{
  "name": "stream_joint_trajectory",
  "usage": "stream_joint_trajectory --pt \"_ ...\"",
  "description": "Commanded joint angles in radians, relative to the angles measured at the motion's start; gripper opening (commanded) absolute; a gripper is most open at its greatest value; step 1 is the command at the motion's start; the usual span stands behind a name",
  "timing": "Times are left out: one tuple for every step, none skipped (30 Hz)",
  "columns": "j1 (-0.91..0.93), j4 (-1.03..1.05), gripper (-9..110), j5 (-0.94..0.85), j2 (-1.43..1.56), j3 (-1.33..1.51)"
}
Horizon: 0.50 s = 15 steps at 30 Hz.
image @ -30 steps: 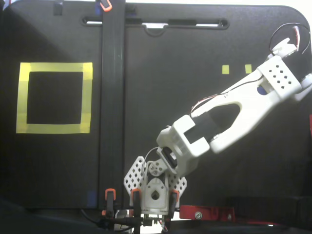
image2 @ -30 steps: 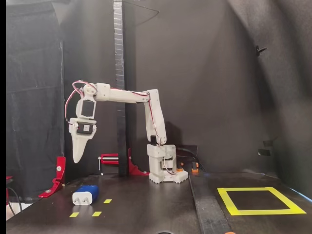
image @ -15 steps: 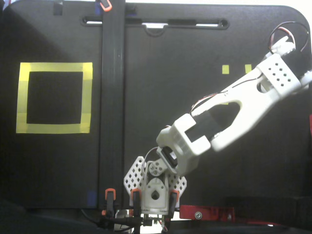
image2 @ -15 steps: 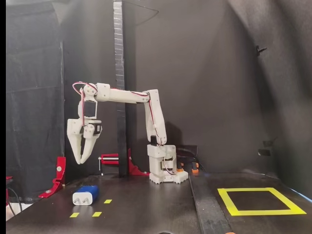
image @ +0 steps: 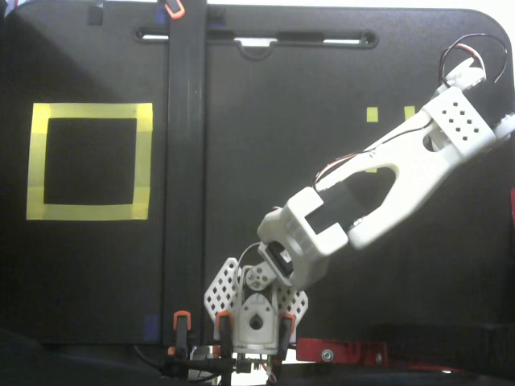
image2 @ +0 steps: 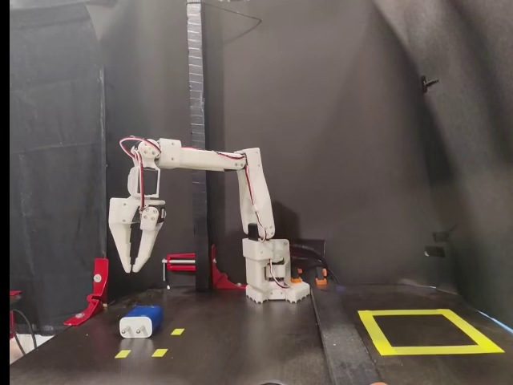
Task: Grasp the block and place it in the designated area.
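Black covers everything around us: the surface (image2: 240, 337), the curtains behind it and the backdrop. We see the white arm (image2: 208, 158) reaching out level from its base (image2: 271, 281) in a fixed view from the side, with the wrist bent so that the hand (image2: 133, 267) hangs pointing straight down, its two fingers (image2: 122, 241) slightly apart at the tips and holding nothing. Below the hand and a little to the right in that view lies the block (image2: 141, 321), dark blue with a white end face carrying two short prongs, resting flat on the surface and well clear of the fingertips. Just right of and in front of the block we find small yellow tape marks (image2: 177, 330). Far off on the other side of the base from the hand sits the designated area (image2: 429, 330), a yellow tape square with black surface inside it. In a fixed view from above, the arm (image: 402, 173) stretches toward the upper right; the hand and the block are hidden under it, two small tape marks (image: 372, 114) show beside it, and the designated area (image: 145, 161) lies at the far left. A red clamp (image2: 94, 290) stands behind the block.
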Motion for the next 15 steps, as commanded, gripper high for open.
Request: stream_joint_trajectory --pt "0.005 -0.006 23 -0.008 0.003 -0.037" --pt "0.005 -0.008 24 -0.009 0.003 -0.037" --pt "0.005 -0.011 25 -0.009 0.003 -0.037" --pt "0.005 -0.014 26 -0.009 0.003 -0.037" --pt "0.005 -0.018 27 -0.011 0.003 -0.037" --pt "0.005 -0.023 28 -0.018 0.003 -0.037" --pt "0.006 -0.028 29 -0.023 0.003 -0.037" --pt "0.006 -0.031 29 -0.025 0.003 -0.035" --pt "0.006 -0.035 29 -0.025 0.003 -0.035" --pt "0.006 -0.040 30 -0.025 0.003 -0.035" --pt "0.006 -0.040 30 -0.025 0.003 -0.035" --pt "0.006 -0.040 30 -0.025 0.002 -0.035" --pt "0.008 -0.041 30 -0.026 0.002 -0.035" --pt "0.009 -0.043 30 -0.028 0.000 -0.035" --pt "0.012 -0.043 30 -0.029 0.000 -0.035"
